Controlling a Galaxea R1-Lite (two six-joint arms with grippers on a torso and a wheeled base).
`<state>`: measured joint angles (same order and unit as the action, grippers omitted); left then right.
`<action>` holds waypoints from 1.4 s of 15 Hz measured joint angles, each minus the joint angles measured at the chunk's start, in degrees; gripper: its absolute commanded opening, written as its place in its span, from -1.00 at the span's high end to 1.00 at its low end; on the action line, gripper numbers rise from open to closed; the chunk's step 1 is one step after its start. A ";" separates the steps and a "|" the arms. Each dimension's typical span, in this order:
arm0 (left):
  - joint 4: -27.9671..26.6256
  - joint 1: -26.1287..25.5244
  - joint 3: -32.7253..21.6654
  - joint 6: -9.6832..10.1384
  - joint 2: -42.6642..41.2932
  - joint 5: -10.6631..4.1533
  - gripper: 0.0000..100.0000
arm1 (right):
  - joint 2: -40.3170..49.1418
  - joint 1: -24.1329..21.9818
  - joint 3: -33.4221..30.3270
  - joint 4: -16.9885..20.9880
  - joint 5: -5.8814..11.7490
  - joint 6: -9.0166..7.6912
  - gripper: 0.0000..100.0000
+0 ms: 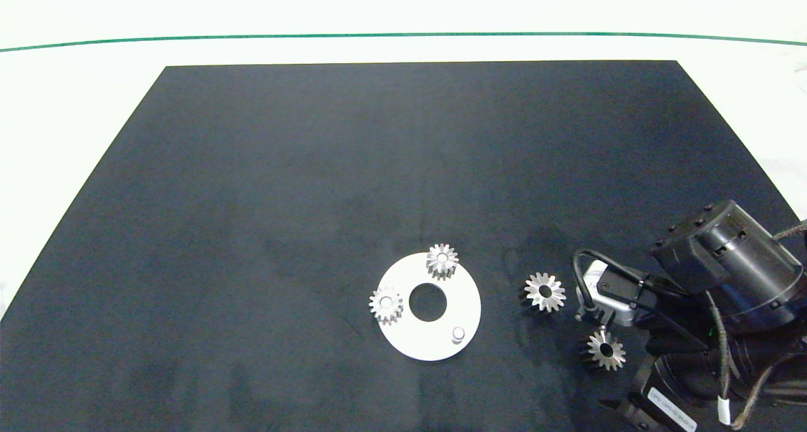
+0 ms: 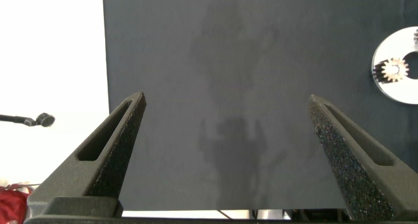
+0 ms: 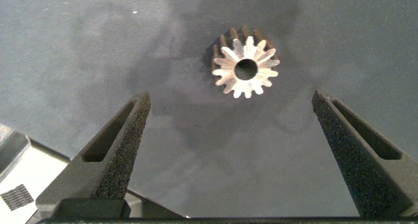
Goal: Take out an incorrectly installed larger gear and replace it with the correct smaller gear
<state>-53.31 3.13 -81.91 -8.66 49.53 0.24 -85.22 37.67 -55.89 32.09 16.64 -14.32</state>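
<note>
1. The smaller gear (image 1: pixel 606 350) lies loose on the mat (image 1: pixel 252 167) just beside the right gripper (image 3: pixel 230 95), whose jaws are spread and hold nothing. The larger gear (image 1: pixel 545 291) lies near it, towards the disc (image 1: pixel 410 347).
2. The two loose gears look near-identical from above, so I may have them swapped. Grabbing the wrong one refits the error.
3. At the bare peg (image 1: pixel 458 334), a tilted bore would jam.
4. The left gripper (image 2: pixel 225 95) is idle and spread, away from the disc.

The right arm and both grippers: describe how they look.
The right arm is dark, with a cylindrical black housing, a silver block, looping black cables and a white label near its gripper. The right gripper and left gripper each have two grey wedge-shaped fingers, slotted and faced with rough foam.
</note>
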 measured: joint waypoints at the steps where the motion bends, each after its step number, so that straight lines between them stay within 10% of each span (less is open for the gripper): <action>1: 0.00 0.00 0.00 -0.05 -0.09 0.02 -1.00 | -0.35 -0.41 0.13 -0.28 -0.07 0.05 -0.94; 21: 0.00 -0.07 0.00 -0.07 -0.20 0.02 -1.00 | -4.90 -4.00 3.17 -7.69 -0.66 0.18 -0.13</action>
<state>-53.31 3.06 -81.91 -8.73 49.34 0.27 -90.13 33.67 -52.72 24.39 15.98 -14.14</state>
